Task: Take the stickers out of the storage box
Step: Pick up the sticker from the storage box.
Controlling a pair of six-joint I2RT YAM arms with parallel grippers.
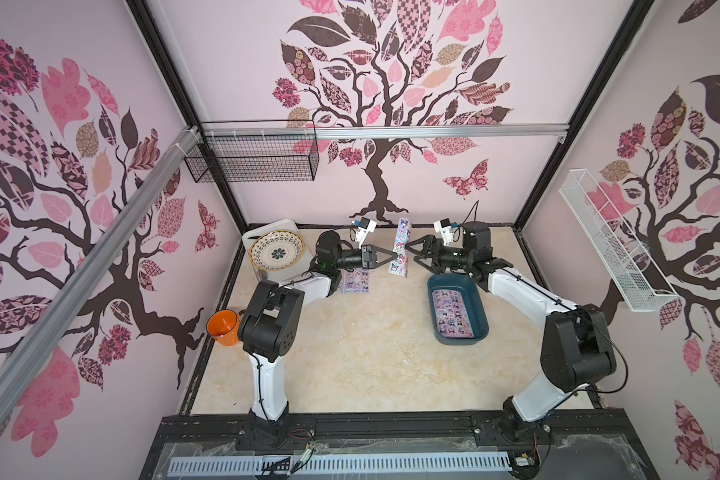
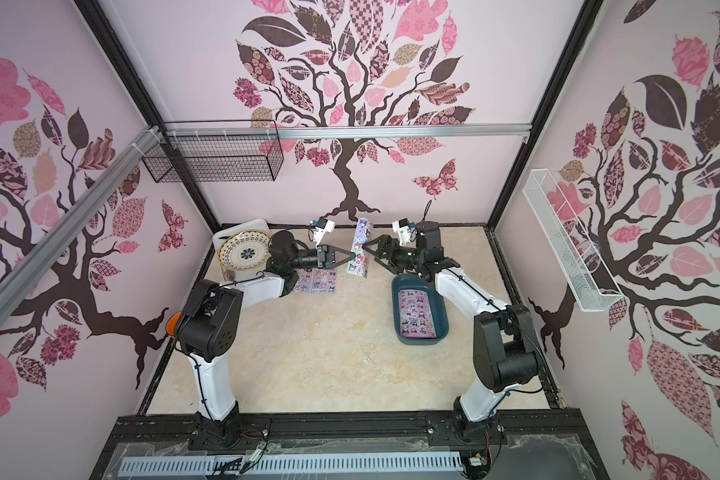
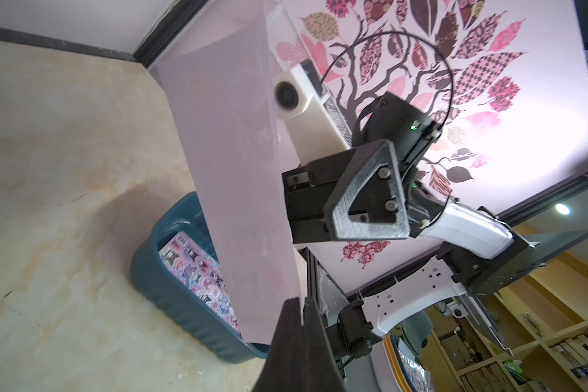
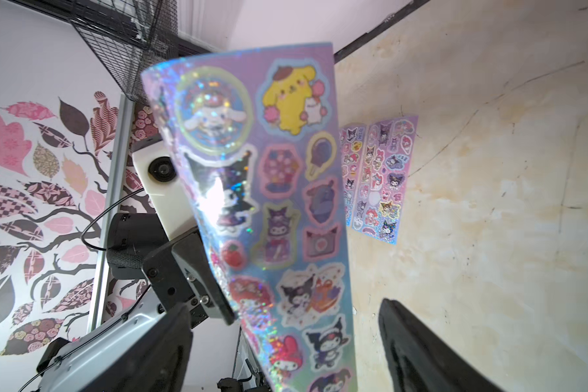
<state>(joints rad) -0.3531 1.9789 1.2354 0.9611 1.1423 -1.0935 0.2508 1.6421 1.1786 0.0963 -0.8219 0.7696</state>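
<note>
Pink and shiny, one sticker sheet [image 1: 400, 249] hangs upright in the air, pinched at its edge by the left gripper [image 1: 391, 258]. The right gripper [image 1: 411, 253] stands wide beside it, holding nothing (it looks like a hand-over). More stickers [image 1: 453, 313] lie flat in the storage box [image 1: 432, 291]. Two sheets [image 1: 355, 280] rest on the table [image 1: 350, 365].

One lilac cartoon sticker sheet [image 1: 402, 239] stands upright in mid-air, two loose sheets [image 1: 355, 281] lie flat on the table [image 1: 371, 353], and further stickers [image 1: 453, 312] lie flat inside the dark teal storage box [image 1: 452, 282].
</note>
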